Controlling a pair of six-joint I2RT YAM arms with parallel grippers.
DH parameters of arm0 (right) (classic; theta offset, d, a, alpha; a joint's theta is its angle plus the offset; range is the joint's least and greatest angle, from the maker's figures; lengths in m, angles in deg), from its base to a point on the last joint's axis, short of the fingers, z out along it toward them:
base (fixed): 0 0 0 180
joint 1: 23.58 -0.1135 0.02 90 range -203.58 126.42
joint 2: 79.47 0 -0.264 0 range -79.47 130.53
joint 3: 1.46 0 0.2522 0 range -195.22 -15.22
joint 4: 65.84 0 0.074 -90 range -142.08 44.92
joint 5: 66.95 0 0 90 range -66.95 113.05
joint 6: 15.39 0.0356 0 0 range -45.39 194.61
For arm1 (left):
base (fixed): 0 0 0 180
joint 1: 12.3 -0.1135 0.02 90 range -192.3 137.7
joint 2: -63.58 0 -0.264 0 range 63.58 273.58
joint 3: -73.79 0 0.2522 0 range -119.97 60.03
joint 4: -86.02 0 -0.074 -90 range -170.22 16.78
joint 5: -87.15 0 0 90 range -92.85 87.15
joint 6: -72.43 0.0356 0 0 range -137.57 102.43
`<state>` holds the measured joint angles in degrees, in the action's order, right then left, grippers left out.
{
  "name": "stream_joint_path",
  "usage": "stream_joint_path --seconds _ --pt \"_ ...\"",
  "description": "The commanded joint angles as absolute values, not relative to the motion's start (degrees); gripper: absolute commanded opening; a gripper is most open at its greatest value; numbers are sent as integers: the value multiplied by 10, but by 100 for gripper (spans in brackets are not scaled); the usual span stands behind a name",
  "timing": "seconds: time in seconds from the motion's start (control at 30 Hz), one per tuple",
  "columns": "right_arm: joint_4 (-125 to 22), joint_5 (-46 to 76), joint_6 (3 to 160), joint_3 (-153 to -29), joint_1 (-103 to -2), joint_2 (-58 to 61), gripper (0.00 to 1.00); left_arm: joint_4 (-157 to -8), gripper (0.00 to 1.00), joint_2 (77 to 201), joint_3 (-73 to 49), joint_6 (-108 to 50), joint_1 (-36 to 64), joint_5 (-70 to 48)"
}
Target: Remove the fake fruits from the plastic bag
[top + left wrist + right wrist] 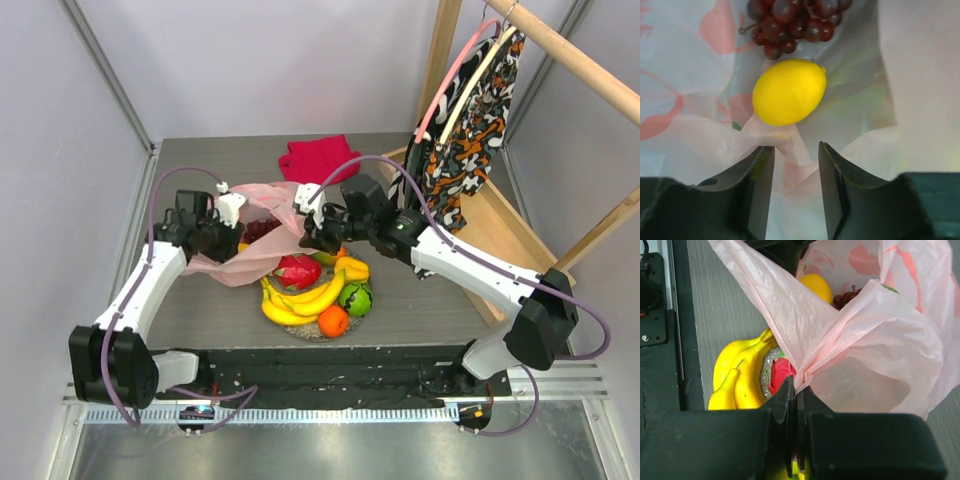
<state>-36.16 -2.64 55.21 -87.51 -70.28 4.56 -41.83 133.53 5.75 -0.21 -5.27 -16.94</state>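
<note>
The pale pink plastic bag (262,232) lies open left of the glittery plate (305,333). My right gripper (310,236) is shut on a bunched edge of the bag (875,335) and holds it up; it shows in the right wrist view (799,382). My left gripper (230,218) is open at the bag's mouth, its jaws (796,147) astride a fold of film. Just ahead of them lie a yellow lemon-like fruit (789,91) and dark grapes (795,22), both inside the bag. On the plate lie bananas (300,300), a small watermelon (355,297), an orange (333,320), a dragon fruit (297,270) and a mango (352,266).
A folded red cloth (318,157) lies behind the bag. A wooden rack (520,225) with a patterned garment (470,125) on a hanger stands at the right. Grey walls close in the left and back of the table.
</note>
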Motion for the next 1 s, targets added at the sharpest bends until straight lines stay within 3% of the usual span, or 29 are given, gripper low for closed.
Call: stream_joint_path --seconds 0.0,0.17,0.3,0.47,0.6,0.97 --pt "-379 -41 556 -884 -704 54 1 -412 47 1383 -32 2 -36 -225" --pt "-380 -32 557 -876 -706 51 1 -330 58 1464 -97 -6 -24 -279" --pt "-380 -24 553 -869 -706 46 1 -314 72 1493 -113 4 -18 -289" --pt "-373 -18 541 -876 -704 47 1 -276 73 1476 -166 -12 -14 -265" --pt "-375 -18 547 -876 -705 52 1 -292 75 1465 -178 -26 -13 -327" --pt "-354 -13 539 -882 -705 50 1 -285 73 1632 -248 -20 4 -210"
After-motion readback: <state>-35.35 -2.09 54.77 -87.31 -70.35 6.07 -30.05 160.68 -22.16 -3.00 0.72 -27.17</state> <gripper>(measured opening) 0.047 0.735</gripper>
